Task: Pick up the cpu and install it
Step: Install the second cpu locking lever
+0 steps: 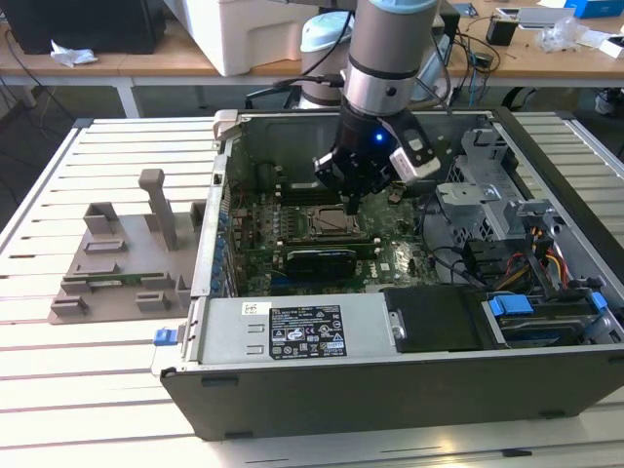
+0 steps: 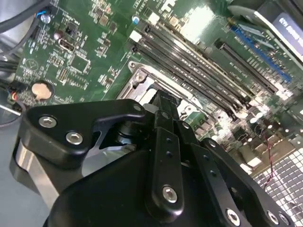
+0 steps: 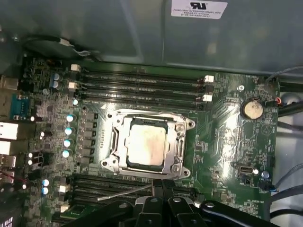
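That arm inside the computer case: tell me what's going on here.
A single robot arm reaches down into the open computer case, its gripper poised just above the motherboard. In the first wrist view the cpu, silvery top up, lies inside the socket frame, and the gripper's fingertips sit beside the socket with nothing between them. So the chip looks placed; whether it is locked in cannot be told.
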### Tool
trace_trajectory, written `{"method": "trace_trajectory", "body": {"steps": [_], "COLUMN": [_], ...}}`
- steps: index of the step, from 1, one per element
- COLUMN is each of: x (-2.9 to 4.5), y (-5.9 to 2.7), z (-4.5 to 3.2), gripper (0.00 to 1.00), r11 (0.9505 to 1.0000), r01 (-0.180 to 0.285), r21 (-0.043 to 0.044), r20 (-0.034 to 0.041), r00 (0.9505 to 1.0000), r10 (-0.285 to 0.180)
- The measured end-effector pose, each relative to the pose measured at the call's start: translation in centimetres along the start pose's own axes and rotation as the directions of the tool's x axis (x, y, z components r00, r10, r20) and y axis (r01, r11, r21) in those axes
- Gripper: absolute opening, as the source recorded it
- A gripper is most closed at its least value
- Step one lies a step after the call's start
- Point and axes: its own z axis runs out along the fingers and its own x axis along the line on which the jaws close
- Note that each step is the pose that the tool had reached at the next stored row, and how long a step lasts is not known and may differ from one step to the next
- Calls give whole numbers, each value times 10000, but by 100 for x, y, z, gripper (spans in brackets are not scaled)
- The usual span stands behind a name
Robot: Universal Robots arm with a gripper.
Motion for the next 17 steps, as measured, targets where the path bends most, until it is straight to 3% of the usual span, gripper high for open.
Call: {"method": "trace_trajectory", "body": {"steps": [3, 6, 9, 13, 17], "x": [50, 155, 280, 354, 355], "y": [-98, -103, -181, -213, -263], "z": [73, 137, 212, 284, 291], "gripper": [11, 11, 11, 11, 11], "r11": [10000, 10000, 9999, 9999, 9998], "r01": [0, 3, 7, 44, 70], "r21": [-23, -30, -109, -165, -188], "r20": [3, 2, 11, 12, 12], "r00": [10000, 10000, 10000, 10000, 10000], "r10": [0, -3, -7, -44, -70]}}
